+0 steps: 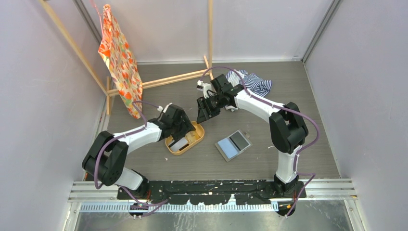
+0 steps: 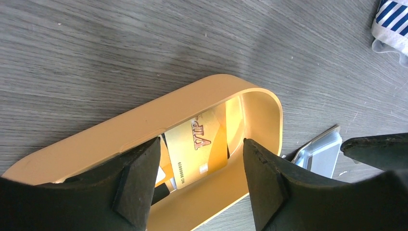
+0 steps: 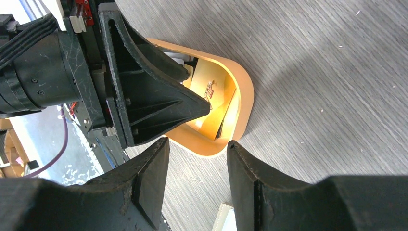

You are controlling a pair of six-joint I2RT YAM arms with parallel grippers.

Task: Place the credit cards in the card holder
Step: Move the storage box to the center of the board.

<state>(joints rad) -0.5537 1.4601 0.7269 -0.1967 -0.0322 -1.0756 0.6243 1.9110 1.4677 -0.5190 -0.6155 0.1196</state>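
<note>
Left wrist view: the left gripper (image 2: 199,161) hangs open and empty, the tilted gold card (image 2: 202,137) straight ahead in the tray (image 2: 144,115).

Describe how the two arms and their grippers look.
The left arm and right arm have white links with bulky black joints. A purple cable loops along each. The left gripper and right gripper have black, wedge-shaped fingers with flat inner faces.
</note>
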